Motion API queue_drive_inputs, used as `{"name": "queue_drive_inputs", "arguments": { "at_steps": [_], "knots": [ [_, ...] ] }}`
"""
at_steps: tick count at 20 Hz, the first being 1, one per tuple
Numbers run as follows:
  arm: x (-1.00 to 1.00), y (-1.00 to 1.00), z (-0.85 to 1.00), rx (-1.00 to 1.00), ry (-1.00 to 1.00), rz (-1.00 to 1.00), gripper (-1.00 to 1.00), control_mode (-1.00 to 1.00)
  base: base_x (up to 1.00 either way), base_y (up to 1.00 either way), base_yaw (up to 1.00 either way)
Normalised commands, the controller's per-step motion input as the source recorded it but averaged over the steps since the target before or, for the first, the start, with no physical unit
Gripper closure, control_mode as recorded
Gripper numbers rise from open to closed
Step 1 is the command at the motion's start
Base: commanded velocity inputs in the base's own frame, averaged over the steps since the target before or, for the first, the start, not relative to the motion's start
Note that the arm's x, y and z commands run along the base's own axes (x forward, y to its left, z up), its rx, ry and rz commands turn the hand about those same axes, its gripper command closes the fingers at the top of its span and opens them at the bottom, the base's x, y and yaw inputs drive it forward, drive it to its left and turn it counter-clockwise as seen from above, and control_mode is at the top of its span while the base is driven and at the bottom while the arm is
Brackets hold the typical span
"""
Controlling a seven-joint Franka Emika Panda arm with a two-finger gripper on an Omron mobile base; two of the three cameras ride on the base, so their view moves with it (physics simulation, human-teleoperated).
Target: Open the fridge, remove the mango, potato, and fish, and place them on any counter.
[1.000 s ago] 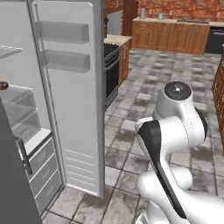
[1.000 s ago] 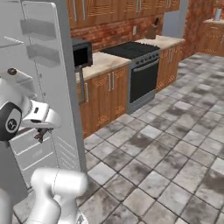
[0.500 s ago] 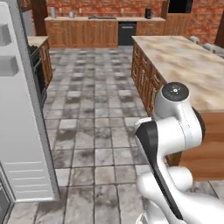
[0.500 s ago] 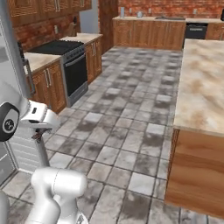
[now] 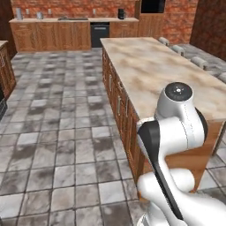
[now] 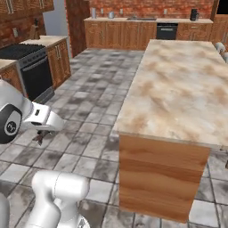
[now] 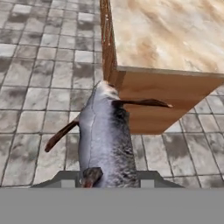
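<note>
We have the fish (image 7: 105,144) pinched in the gripper (image 6: 41,135), jaws clamped on its tail end, body running up the middle of the hand view. Counter (image 7: 166,35) sits upper right there, its corner just past the fish's head. To do this well, we lift above the stone edge first, then reach in over the top before letting go.

We see the fish (image 7: 106,144) held at our fingertips with a smooth grey skin of dull sheen and thin reddish-brown fins. Ahead of it, the counter (image 7: 175,35) has a polished beige marbled stone top on a satin wood base. Below us the floor (image 7: 39,83) is matt grey stone tile.
</note>
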Motion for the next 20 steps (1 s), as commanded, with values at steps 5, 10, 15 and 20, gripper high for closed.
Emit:
{"name": "queue_drive_inputs", "arguments": {
  "at_steps": [5,10,15,20],
  "knots": [
    [0.0,0.0,0.0,0.0,0.0,0.0,1.0,1.0,0.89,-1.0,0.0],
    [0.0,0.0,0.0,0.0,0.0,0.0,1.0,1.0,0.53,-1.0,0.0],
    [0.14,-0.15,-0.04,0.01,0.0,-0.01,1.0,-1.0,0.29,-0.8,-0.01],
    [1.0,-0.56,-0.25,0.07,0.04,-0.08,1.0,-1.0,0.0,0.0,0.0]
  ]
}}
